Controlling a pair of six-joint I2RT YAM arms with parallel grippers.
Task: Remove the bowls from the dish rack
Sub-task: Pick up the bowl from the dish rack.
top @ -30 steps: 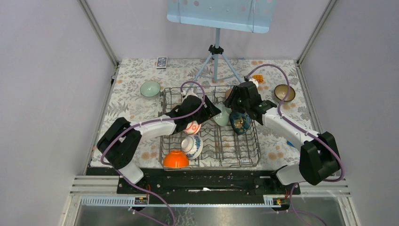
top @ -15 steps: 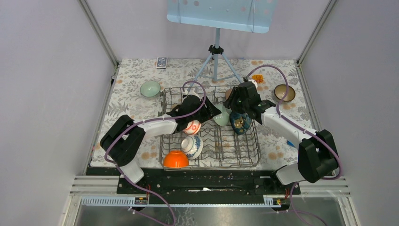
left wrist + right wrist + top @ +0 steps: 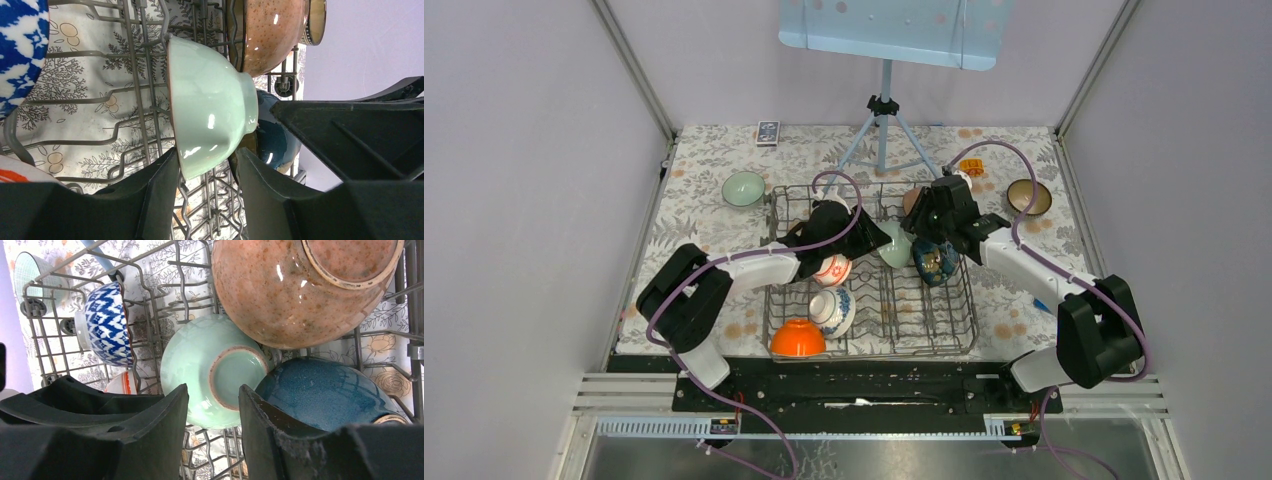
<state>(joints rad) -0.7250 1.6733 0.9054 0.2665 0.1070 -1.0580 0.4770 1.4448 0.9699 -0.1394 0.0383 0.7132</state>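
Observation:
The dish rack (image 3: 944,330) stands mid-table. In it a pale green bowl (image 3: 210,107) rests on its side. My left gripper (image 3: 207,152) is part open around that bowl's lower edge, one finger on the rim and the other by the foot. My right gripper (image 3: 212,387) is open just over the same bowl's base (image 3: 235,375), its right finger against a dark blue bowl (image 3: 325,390). A speckled brown bowl (image 3: 280,295) leans behind. The rack also holds red-and-white (image 3: 832,270), blue-and-white (image 3: 832,311) and orange (image 3: 798,339) bowls. Both grippers (image 3: 879,238) (image 3: 921,232) meet over the rack's far middle.
Another pale green bowl (image 3: 743,188) sits on the floral cloth left of the rack, and a dark brown bowl (image 3: 1029,196) to its right. A blue-grey tripod stand (image 3: 882,130) rises behind the rack. A small dark card (image 3: 767,132) lies at the back left.
My left gripper's jaws have closed in on the pale green bowl, and the left arm has edged slightly forward. The right arm has hardly moved.

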